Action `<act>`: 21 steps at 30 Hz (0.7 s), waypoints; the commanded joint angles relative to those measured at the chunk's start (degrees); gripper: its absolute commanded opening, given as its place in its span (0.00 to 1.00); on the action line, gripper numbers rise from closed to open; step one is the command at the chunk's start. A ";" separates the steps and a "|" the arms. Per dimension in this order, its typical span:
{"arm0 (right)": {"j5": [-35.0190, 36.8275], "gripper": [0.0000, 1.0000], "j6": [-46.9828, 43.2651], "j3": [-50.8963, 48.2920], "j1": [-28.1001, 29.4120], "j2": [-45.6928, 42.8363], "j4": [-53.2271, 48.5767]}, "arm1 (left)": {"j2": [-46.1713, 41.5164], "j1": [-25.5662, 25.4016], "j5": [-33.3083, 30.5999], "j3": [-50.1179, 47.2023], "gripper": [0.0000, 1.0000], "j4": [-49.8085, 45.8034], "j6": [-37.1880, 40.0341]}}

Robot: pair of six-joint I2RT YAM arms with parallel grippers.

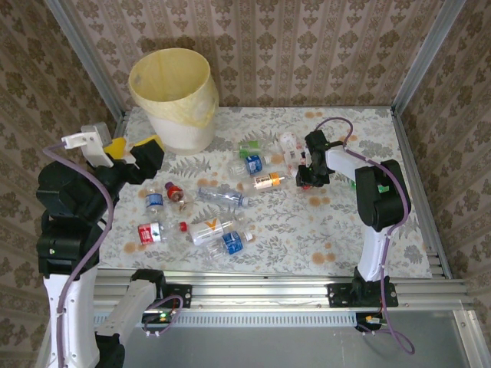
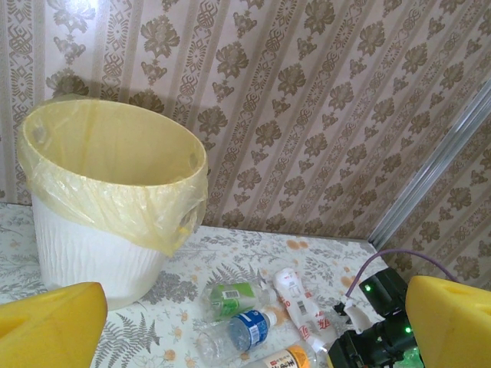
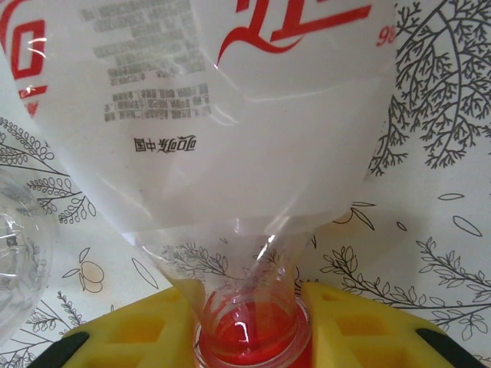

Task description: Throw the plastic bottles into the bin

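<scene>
Right gripper: pinched on the red-capped neck of your bottle
Bottle axis: runs up the wrist frame, away from the fingers
Bin: upper left of the overhead frame, well apart from the bottle
Left gripper: wide, empty, nearer the bin
Look: clear, white label, red print

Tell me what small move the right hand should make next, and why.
Probably a short lift straight up. The right hand is shut on the red-capped neck of the white-labelled bottle, which appears to lie low against the table. Raising it first should clear the other bottles lying between it and the bin at the far left.
</scene>
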 commanded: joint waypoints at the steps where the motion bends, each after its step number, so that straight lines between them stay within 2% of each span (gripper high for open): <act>1: 1.60 0.33 0.32 -1.13 -0.30 -0.41 -1.32 | -0.11 -0.28 0.42 -0.59 1.00 2.17 -0.96; 8: 1.33 0.28 0.78 -3.05 -0.25 -4.23 -0.80 | 0.51 -0.26 1.51 -1.54 1.00 4.09 -1.92; 16: 0.80 0.26 1.33 -6.60 -0.08 -13.35 1.32 | 2.65 -0.40 4.34 -3.96 1.00 9.12 -4.46; 21: 0.71 0.25 1.35 -7.85 0.28 -19.42 2.15 | 4.73 -3.00 4.47 -6.49 1.00 13.83 -6.78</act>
